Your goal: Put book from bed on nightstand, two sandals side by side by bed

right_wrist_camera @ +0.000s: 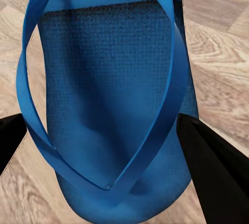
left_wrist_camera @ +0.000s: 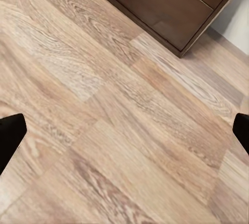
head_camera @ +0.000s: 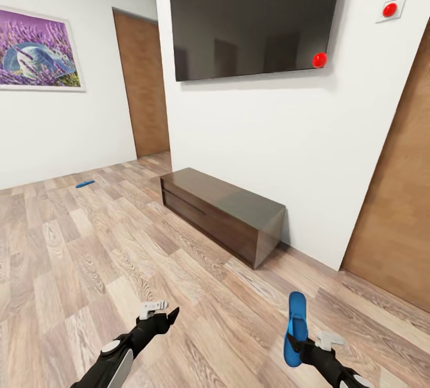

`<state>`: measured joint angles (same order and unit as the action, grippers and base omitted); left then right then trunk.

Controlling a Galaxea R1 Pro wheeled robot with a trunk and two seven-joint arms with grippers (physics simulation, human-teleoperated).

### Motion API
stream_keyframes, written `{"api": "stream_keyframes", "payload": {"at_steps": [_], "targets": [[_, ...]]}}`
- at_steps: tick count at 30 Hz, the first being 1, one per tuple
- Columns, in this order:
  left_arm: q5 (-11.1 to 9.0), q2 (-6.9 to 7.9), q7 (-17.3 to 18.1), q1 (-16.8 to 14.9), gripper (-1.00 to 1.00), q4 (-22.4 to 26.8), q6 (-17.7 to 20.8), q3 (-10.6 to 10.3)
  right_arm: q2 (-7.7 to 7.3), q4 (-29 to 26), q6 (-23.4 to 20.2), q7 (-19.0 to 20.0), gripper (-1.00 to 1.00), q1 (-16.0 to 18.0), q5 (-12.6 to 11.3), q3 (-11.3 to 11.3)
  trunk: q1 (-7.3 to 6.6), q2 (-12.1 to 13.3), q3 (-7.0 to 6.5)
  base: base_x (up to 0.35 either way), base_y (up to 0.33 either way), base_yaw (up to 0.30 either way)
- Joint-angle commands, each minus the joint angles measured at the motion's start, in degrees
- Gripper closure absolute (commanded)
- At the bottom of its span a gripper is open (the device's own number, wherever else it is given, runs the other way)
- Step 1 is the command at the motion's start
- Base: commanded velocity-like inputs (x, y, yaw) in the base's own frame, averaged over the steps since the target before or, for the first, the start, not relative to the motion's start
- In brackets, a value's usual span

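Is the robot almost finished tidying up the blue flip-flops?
Not yet. Nothing looks finished. The right end effector is holding one blue sandal in the air, carrying it. The other sandal lies on the wood floor by the far wall, waiting. The left end effector is open and holds nothing. Pairing the sandals and moving the book remain.

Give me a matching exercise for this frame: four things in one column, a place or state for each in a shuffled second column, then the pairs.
Things
1. right gripper
2. left gripper
3. second sandal
4. dark brown cabinet

Places or states
A. lying on the wood floor near the far wall
B. standing on the floor against the wall, under the black screen
C. open, holding nothing
D. shut on a blue sandal

Pairs: 1-D, 2-C, 3-A, 4-B
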<state>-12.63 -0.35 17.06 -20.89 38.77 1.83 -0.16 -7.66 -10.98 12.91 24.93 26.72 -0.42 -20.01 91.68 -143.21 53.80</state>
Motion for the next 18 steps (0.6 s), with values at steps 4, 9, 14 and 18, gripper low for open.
{"api": "stream_keyframes", "payload": {"at_steps": [4,9,14,18], "targets": [[-0.6,0.00,0.2,0.0,-1.00,0.0,0.2,0.0,0.00,0.1,0.1,0.4,1.00,0.0,0.0,-0.3,-0.89,1.6,-0.67,0.000,0.000,0.172],[-0.6,0.00,0.2,0.0,-1.00,0.0,0.2,0.0,0.01,0.1,0.1,0.4,1.00,0.0,0.0,-0.3,-1.99,3.6,-1.57,0.000,0.000,0.224],[-0.6,0.00,0.2,0.0,-1.00,0.0,0.2,0.0,0.01,0.1,0.1,0.3,1.00,0.0,0.0,-0.3,-3.09,5.6,-2.46,0.000,0.000,0.237],[-0.6,0.00,0.2,0.0,-1.00,0.0,0.2,0.0,0.00,0.1,0.1,0.4,1.00,0.0,0.1,-0.3,-3.96,7.2,-3.18,0.000,0.000,0.242]]}}
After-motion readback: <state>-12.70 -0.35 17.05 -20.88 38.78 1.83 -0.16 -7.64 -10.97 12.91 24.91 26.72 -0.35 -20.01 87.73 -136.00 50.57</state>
